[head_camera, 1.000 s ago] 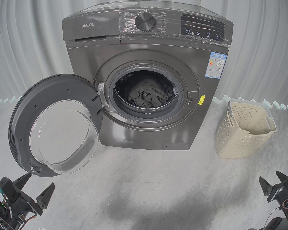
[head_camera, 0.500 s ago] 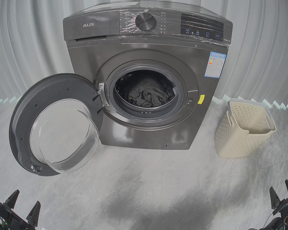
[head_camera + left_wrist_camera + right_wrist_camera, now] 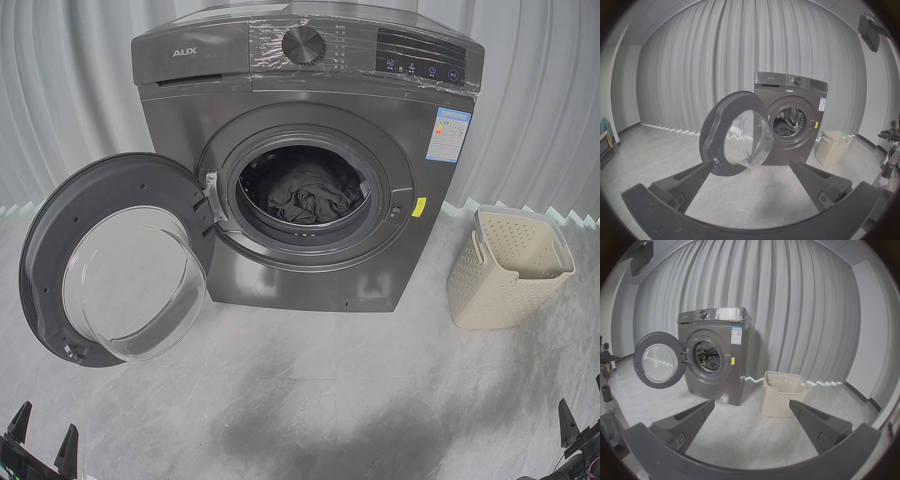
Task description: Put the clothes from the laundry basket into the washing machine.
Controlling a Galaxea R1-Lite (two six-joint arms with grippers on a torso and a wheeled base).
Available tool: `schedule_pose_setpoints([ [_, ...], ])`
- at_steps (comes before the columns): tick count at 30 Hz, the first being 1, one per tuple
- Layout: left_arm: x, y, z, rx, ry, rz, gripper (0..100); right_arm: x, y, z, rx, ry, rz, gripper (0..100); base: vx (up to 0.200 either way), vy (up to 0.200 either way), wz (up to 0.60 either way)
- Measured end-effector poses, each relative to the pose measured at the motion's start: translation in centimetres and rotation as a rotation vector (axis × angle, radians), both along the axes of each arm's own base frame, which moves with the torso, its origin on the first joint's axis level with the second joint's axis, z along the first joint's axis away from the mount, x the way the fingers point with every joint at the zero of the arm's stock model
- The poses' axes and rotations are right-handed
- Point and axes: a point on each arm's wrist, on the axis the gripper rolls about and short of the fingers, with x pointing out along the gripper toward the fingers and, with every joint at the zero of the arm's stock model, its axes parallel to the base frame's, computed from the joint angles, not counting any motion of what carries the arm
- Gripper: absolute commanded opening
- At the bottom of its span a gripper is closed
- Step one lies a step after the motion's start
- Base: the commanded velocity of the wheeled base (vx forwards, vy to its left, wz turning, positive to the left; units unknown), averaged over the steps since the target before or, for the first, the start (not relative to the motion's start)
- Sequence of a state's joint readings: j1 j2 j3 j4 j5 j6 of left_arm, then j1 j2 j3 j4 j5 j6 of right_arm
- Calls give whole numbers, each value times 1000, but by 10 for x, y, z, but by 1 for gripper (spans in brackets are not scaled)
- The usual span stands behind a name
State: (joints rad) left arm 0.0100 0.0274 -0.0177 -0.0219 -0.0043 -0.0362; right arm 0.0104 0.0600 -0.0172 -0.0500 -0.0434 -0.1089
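The grey washing machine [image 3: 300, 150] stands ahead with its round door [image 3: 119, 259] swung wide to the left. Dark grey clothes [image 3: 309, 197] lie bunched inside the drum [image 3: 306, 187]. A cream perforated laundry basket [image 3: 509, 269] sits on the floor to the machine's right, and its visible inside holds nothing. My left gripper [image 3: 42, 431] is open at the lower left corner, far back from the door. My right gripper [image 3: 584, 412] is open at the lower right corner, short of the basket. In the wrist views both grippers [image 3: 751, 165] [image 3: 751, 405] stand wide with nothing between the fingers.
Pale marble-look floor [image 3: 325, 387] spreads between me and the machine. Grey pleated curtains [image 3: 62, 94] run behind the machine. The open door juts out over the floor on the left side.
Both grippers have pulled back toward the bottom corners of the head view. The machine, clothes and basket are unmoved apart from a slight camera shift.
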Motion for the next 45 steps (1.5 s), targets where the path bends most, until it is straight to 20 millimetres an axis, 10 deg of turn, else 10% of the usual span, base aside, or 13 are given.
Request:
schedule_pose_setpoints([
  [45, -1, 0, -3, 9, 14, -11, 100, -4, 1, -7, 115, 7, 35, 100, 0, 53, -40],
])
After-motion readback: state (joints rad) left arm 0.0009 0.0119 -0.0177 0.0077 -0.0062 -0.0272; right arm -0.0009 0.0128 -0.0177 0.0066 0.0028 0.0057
